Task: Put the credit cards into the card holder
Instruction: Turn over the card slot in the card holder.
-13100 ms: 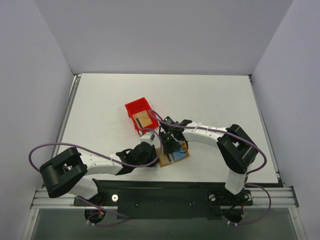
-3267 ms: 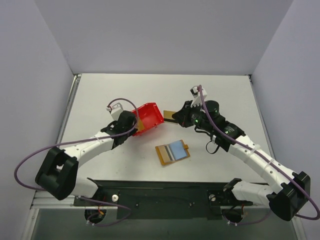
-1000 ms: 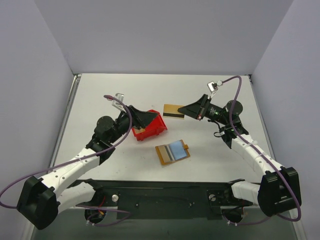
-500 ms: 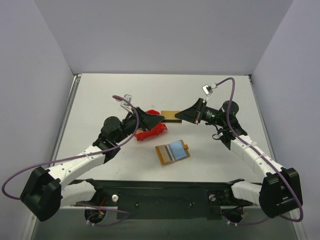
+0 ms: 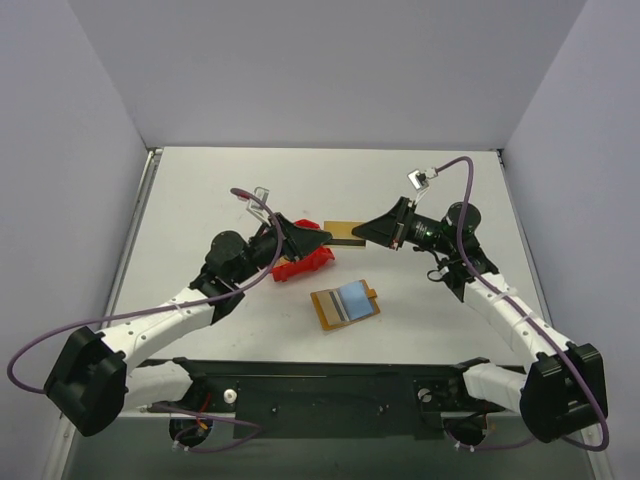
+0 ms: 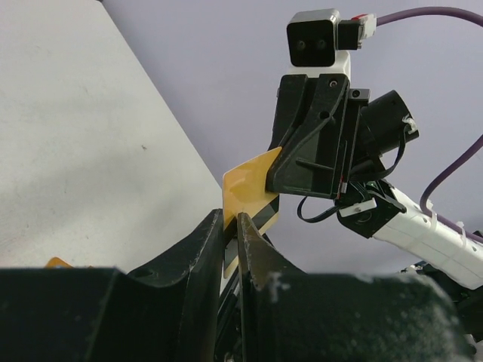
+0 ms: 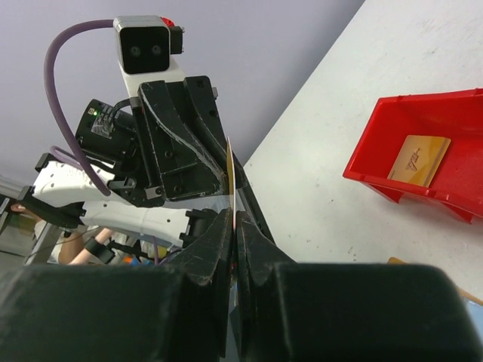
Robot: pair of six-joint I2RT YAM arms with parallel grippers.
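Note:
A tan credit card [image 5: 343,231] with a dark stripe hangs in the air between my two grippers. My right gripper [image 5: 363,232] is shut on its right end; in the right wrist view the card [image 7: 229,162] shows edge-on between the fingers [image 7: 234,219]. My left gripper [image 5: 322,237] is closing on the card's left end; in the left wrist view the card [image 6: 247,190] sits slanted in the narrow gap between the fingers [image 6: 230,221]. The card holder [image 5: 345,304] lies open on the table below, blue panel up. A second card [image 7: 419,158] lies in the red bin.
The red bin [image 5: 308,265] sits on the table just below my left gripper, left of the card holder; its rim shows in the right wrist view [image 7: 407,113]. Grey walls stand on three sides. Both arms reach inward above the table's middle.
My left arm has swung up and to the right from the red bin until its fingertips met the card. My right gripper has brought the card up. The card holder has not moved.

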